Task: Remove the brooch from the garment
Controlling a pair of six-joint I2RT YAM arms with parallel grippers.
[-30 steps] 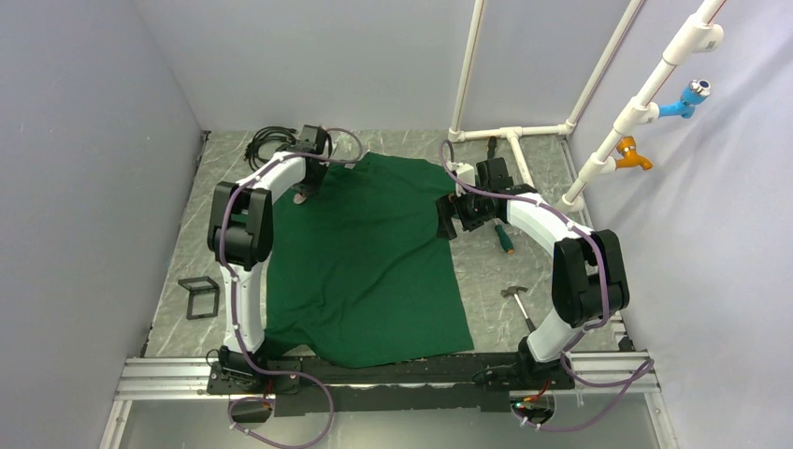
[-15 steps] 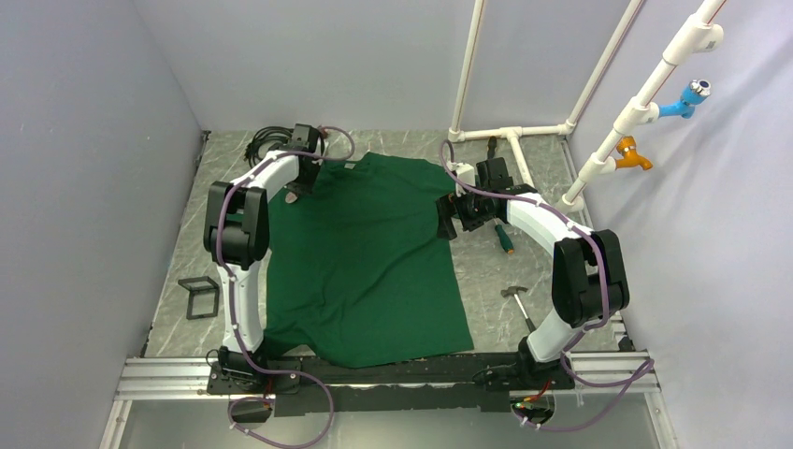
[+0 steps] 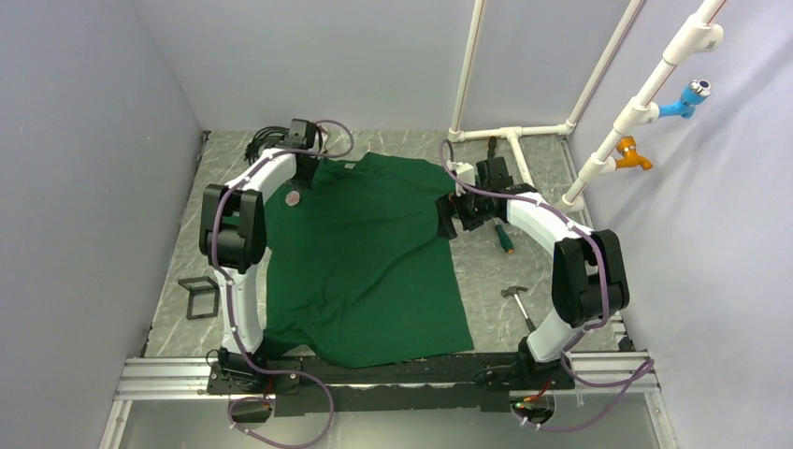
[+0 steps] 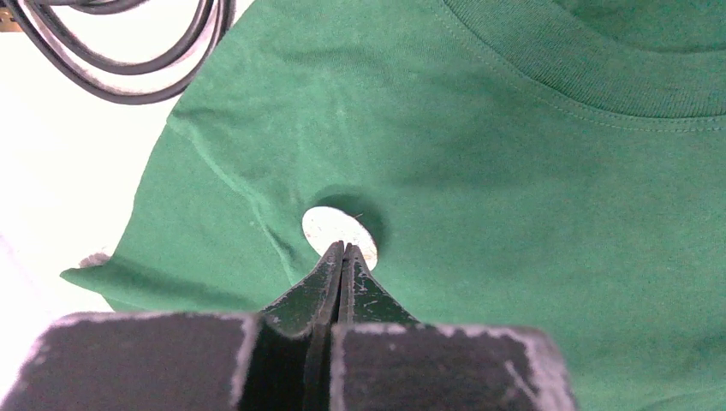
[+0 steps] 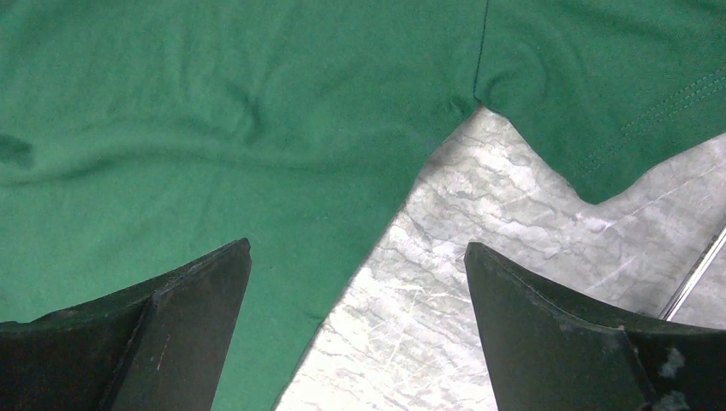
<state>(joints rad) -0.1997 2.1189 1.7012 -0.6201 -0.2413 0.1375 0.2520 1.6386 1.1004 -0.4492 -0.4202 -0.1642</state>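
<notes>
The garment is a dark green T-shirt spread flat on the marble table, collar at the far side. The brooch is a small pale round badge on its left shoulder, also seen in the left wrist view with fabric creases running toward it. My left gripper is shut, its tips pinched together on the brooch's near edge. In the top view the left gripper reaches down just behind the badge. My right gripper stands wide open over the shirt's right edge near the armpit and bare table, holding nothing.
Black cables lie at the far left corner, close to the left wrist. A green-handled screwdriver and a hammer lie right of the shirt. A black frame sits at the left. White pipes stand at the back right.
The left jaws have closed at the brooch, and the left arm has moved only slightly, up and to the side. The right arm has not moved.
</notes>
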